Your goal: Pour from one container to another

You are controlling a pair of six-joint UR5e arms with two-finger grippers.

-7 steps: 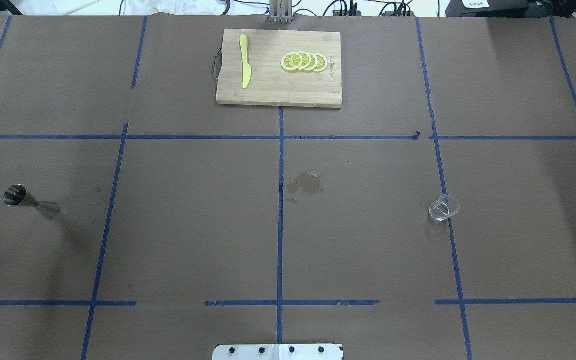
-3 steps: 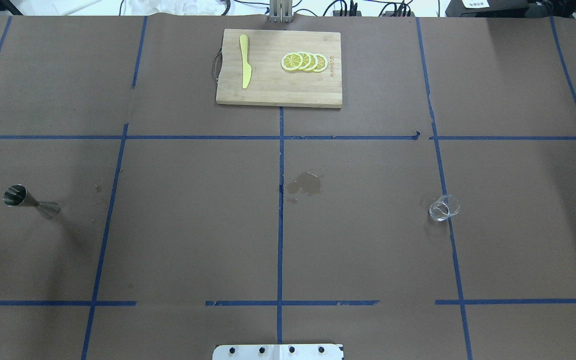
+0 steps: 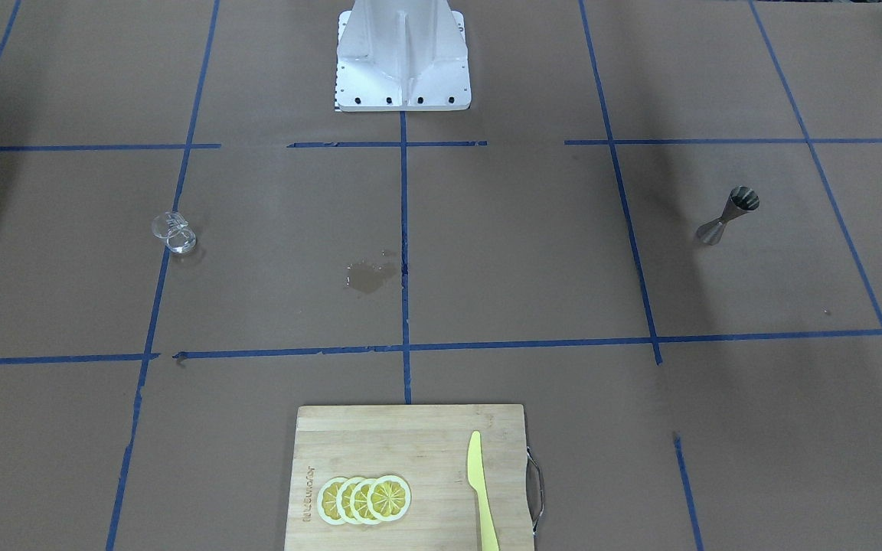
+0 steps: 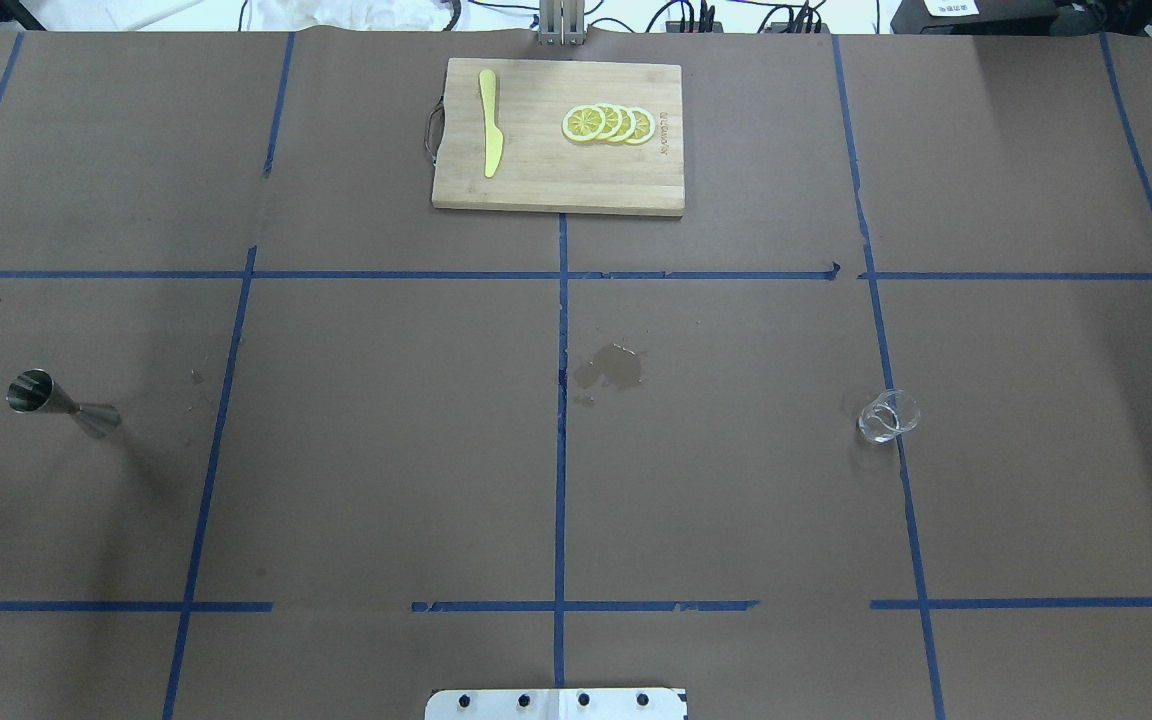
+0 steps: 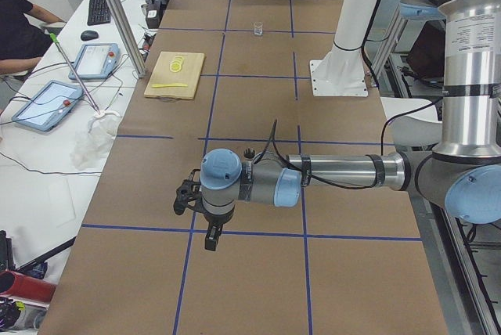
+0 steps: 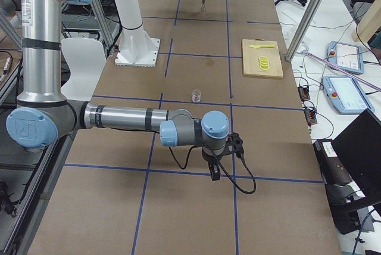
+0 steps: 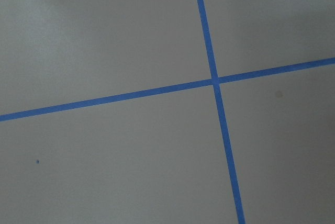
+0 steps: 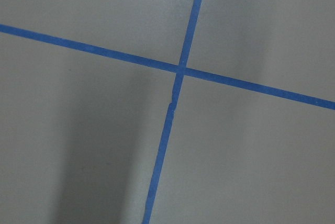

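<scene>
The small clear glass cup (image 4: 887, 416) stands upright on the right side of the table, on a blue tape line; it also shows as the cup (image 3: 174, 233). The grey steel hourglass jigger (image 4: 61, 403) stands far left, seen too as the jigger (image 3: 728, 215). Neither gripper shows in the overhead or front views. The left gripper (image 5: 210, 237) hangs over the table's left end, beyond the jigger (image 5: 249, 153). The right gripper (image 6: 214, 173) hangs over the right end, beyond the cup (image 6: 196, 95). I cannot tell if either is open or shut. Both wrist views show only tape lines.
A wooden cutting board (image 4: 556, 180) lies at the far middle, with a yellow knife (image 4: 489, 135) and several lemon slices (image 4: 608, 124) on it. A dark wet stain (image 4: 611, 367) marks the paper at the centre. The robot's base plate (image 4: 556, 703) sits at the near edge.
</scene>
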